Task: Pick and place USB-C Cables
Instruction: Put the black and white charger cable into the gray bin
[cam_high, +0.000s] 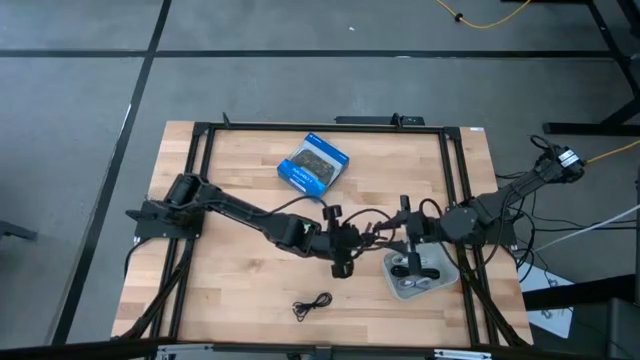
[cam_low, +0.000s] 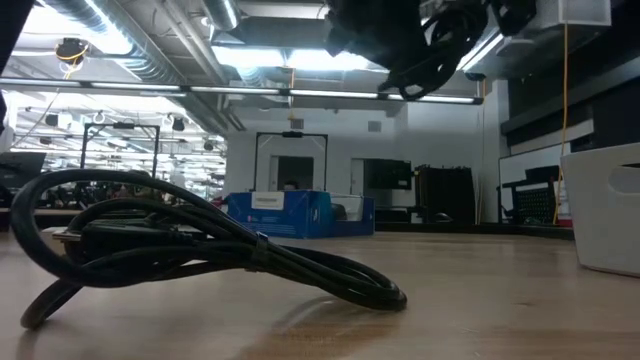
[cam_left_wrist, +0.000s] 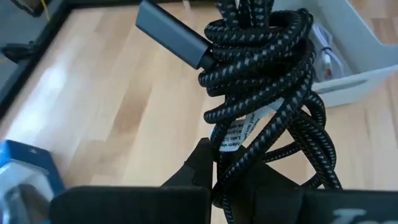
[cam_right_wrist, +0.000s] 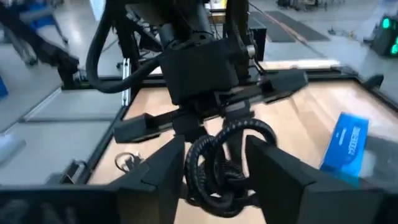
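- Left gripper (cam_high: 342, 245), at mid-frame in the high view, pinches a coiled black braided cable (cam_left_wrist: 261, 81); the left wrist view shows its fingers (cam_left_wrist: 202, 165) closed on the lower strands, with a grey plug sticking out at the upper left of the bundle.
- Right gripper (cam_right_wrist: 214, 177) faces it from close by, its fingers spread to either side of the same coil as the right wrist view shows it, not yet closed on it.
- Judged from this, the step looks like carrying or handing over the cable just beside the white bin (cam_high: 445, 270) at lower right of centre; next the coil must go over the bin's rim and be let go without snagging.
- Another black cable (cam_high: 311, 305) lies loose low in the high view, well apart from both grippers, and fills the low view's left foreground.
- Blue box (cam_high: 313, 165) sits upper centre on the pale wood table (cam_high: 230, 290).
- Beyond is a lit workshop with ceiling pipes, and a yellow wire (cam_high: 480, 20) on grey floor.
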